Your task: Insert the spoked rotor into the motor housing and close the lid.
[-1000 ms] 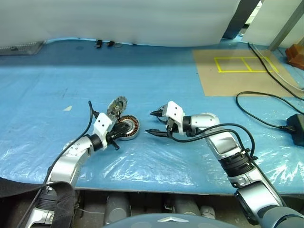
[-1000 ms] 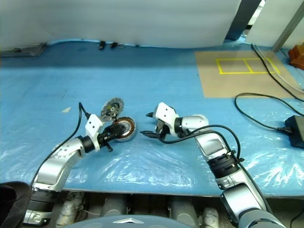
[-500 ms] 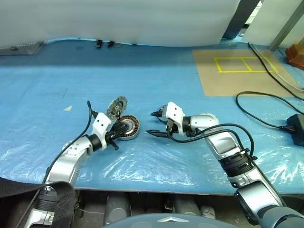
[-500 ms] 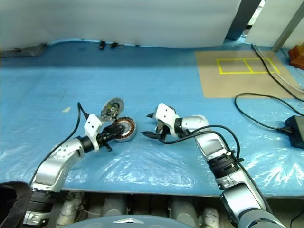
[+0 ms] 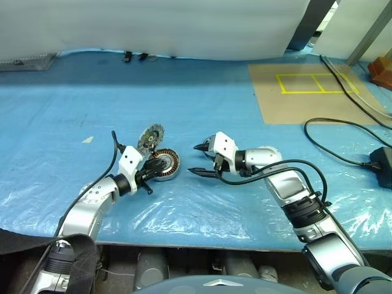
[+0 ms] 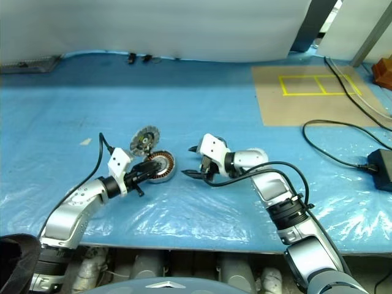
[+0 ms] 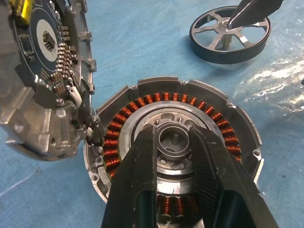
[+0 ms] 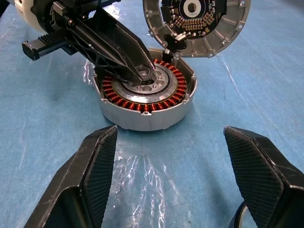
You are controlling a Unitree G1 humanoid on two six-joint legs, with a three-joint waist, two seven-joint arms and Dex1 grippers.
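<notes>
Housing — motor housing (image 7: 173,147) sits on the blue surface (image 5: 202,104), hinged lid (image 8: 197,26) upright behind it | left end effector (image 7: 175,142) clenched on its central hub | right end effector (image 8: 173,178) released, just beside | spoked rotor (image 7: 230,33) lies under the right fingertips (image 7: 247,12)

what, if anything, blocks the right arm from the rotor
Probably nothing. The rotor lies flat on the table just under the open right claw, with no object between them. The left claw grips the housing by its hub, off to the side.
</notes>
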